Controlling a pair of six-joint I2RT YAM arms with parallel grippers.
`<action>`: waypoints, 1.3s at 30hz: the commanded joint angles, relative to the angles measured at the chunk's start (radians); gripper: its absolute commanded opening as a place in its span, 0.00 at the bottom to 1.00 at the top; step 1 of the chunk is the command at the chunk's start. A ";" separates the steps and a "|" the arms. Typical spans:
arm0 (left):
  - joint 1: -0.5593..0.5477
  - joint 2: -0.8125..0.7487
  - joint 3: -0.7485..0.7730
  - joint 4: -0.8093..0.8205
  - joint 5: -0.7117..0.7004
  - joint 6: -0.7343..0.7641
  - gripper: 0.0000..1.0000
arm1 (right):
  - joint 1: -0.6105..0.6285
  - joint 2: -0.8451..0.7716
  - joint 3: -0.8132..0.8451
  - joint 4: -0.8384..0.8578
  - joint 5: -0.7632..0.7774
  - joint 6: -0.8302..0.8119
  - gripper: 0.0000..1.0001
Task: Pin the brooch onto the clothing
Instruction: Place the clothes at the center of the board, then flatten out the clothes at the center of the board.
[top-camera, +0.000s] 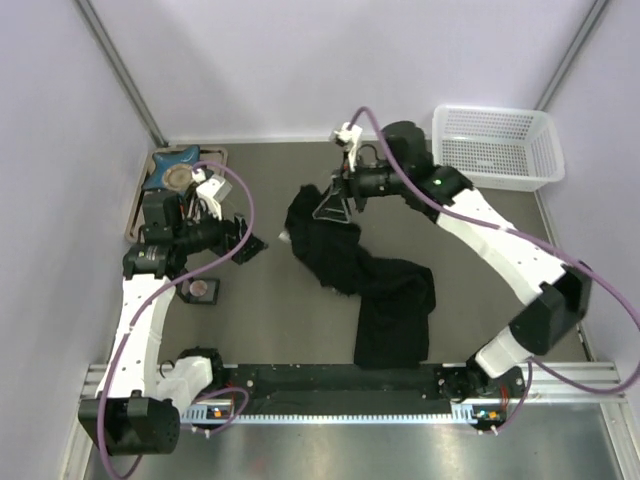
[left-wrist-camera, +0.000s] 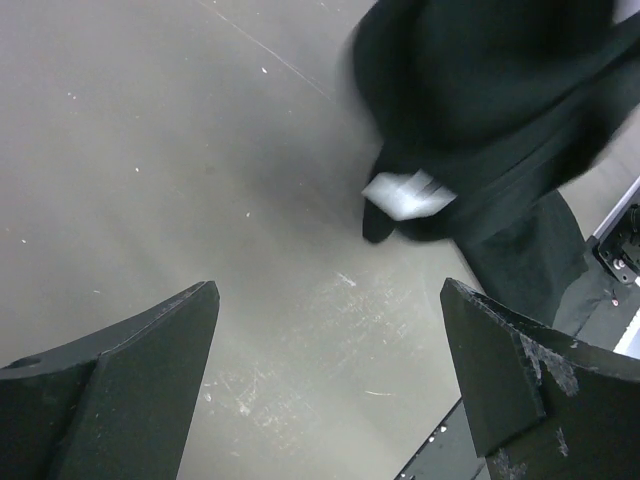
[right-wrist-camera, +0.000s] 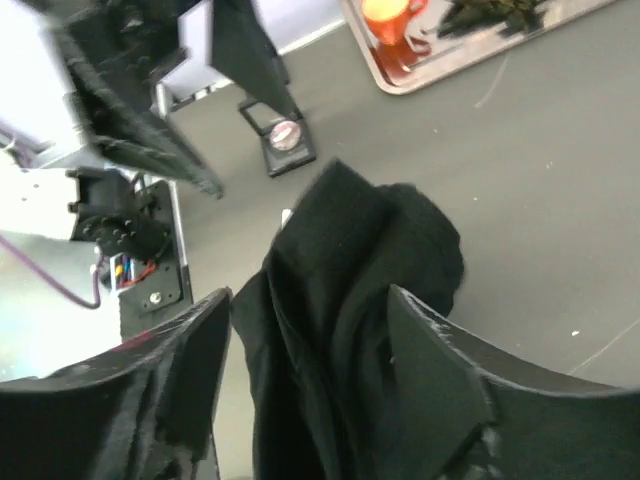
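From above, the left fingers (top-camera: 243, 238) are hanging released and wide over bare worktop (top-camera: 280, 330), near the brooch (top-camera: 203, 290), which is sitting in a black square box (top-camera: 191, 299) well apart from the clothing (top-camera: 385, 290). The right fingers (top-camera: 341, 205) are standing parted over the far end of the crumpled shirt, and a white basket (top-camera: 495, 145) is resting at the far right. At the left wrist, the fingers (left-wrist-camera: 130, 380) are gaping over grey worktop (left-wrist-camera: 150, 150), with the clothing (left-wrist-camera: 480, 80) and its white label (left-wrist-camera: 405, 195) lying beyond. At the right wrist, the fingers (right-wrist-camera: 440, 400) are standing released astride a fold of the clothing (right-wrist-camera: 350, 240), while the brooch (right-wrist-camera: 285, 133) is lying in its box (right-wrist-camera: 290, 160) beyond.
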 joint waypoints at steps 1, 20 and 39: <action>0.008 -0.030 -0.019 0.022 0.011 -0.003 0.99 | -0.002 0.119 0.190 -0.158 0.124 -0.078 0.78; -0.282 0.360 0.045 -0.093 -0.046 0.723 0.93 | -0.340 -0.074 -0.435 -0.734 0.359 -0.488 0.93; -0.417 0.552 0.119 -0.295 -0.292 1.161 0.04 | -0.363 0.222 -0.390 -0.611 0.438 -0.374 0.00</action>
